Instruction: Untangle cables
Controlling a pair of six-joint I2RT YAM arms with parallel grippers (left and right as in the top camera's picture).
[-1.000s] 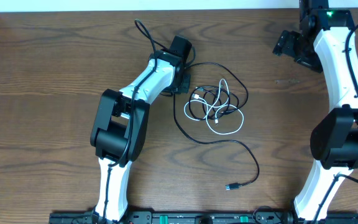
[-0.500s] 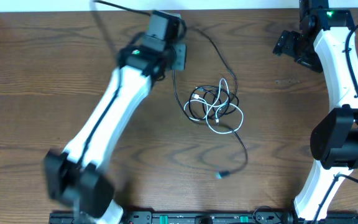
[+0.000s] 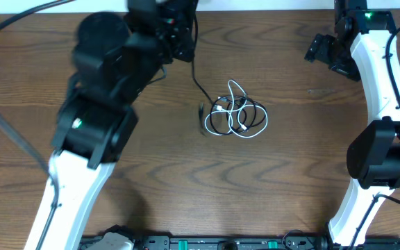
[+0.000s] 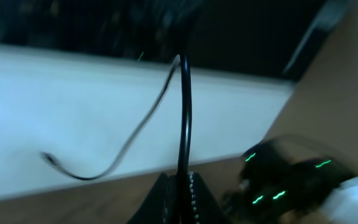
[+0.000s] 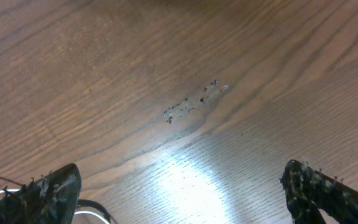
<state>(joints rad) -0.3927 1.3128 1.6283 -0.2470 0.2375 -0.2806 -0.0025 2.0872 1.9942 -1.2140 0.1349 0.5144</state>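
The cables lie in a small knot (image 3: 236, 117) at the table's middle, a white cord (image 3: 236, 89) looped with black ones. One black cable (image 3: 197, 85) runs taut from the knot up to my left gripper (image 3: 186, 48), which is raised high at the back and blurred. In the left wrist view the left gripper (image 4: 180, 194) is shut on this black cable (image 4: 184, 112), whose loose end hangs off to the left. My right gripper (image 3: 319, 48) is open and empty at the back right, well away from the knot. Its fingertips (image 5: 50, 188) stand wide apart over bare wood.
The table (image 3: 311, 173) is dark wood. A white wall or board (image 4: 55, 106) lies beyond its back edge. A thick arm wire (image 3: 5, 132) sweeps across the left side. A small scuff mark (image 5: 194, 102) is on the wood under the right gripper.
My left arm has risen and swung back toward the far edge, pulling the black cable with it. The cable's long tail has left the table's front and the knot has drawn tighter. The right arm is still.
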